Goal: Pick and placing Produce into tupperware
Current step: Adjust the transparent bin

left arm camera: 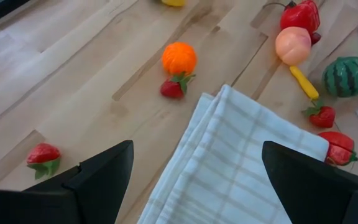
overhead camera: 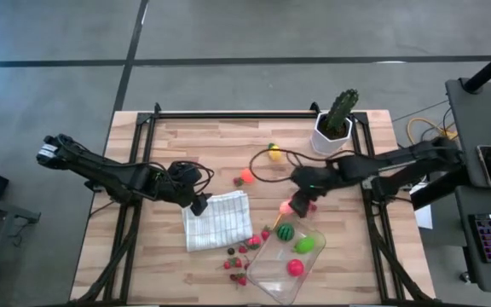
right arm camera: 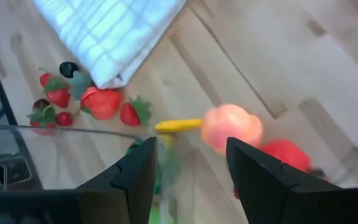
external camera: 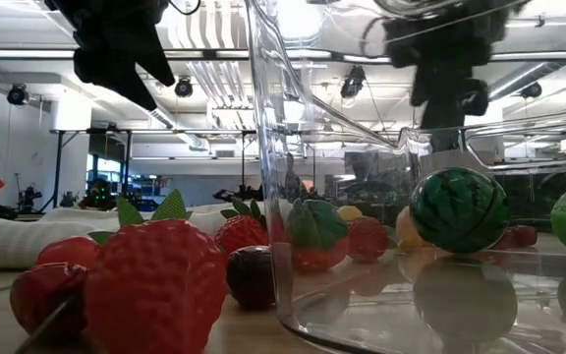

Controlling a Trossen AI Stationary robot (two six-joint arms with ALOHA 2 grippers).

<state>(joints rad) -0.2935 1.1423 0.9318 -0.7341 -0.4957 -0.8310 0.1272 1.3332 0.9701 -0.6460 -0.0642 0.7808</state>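
Observation:
The clear tupperware [overhead camera: 286, 260] stands near the table's front edge. Inside it are a striped green melon [overhead camera: 285, 231], a light green piece [overhead camera: 304, 245] and a pink-red one [overhead camera: 295, 267]. My right gripper [overhead camera: 299, 203] hangs open above the table just beyond the tupperware. A pink peach [right arm camera: 232, 127] and a red fruit [right arm camera: 284, 155] lie on the wood past its fingertips, and nothing is between them. My left gripper [overhead camera: 199, 203] stands open over the far left corner of the checked cloth [left arm camera: 229, 168]. Strawberries [right arm camera: 101, 102] lie on the wood between cloth and tupperware.
An orange fruit [overhead camera: 246, 176] and a yellow one [overhead camera: 273, 152] lie mid-table by a dark cable. A cactus in a white pot [overhead camera: 335, 124] stands at the far right. Small red berries [overhead camera: 237, 264] are scattered left of the tupperware. Bare wood lies to the left.

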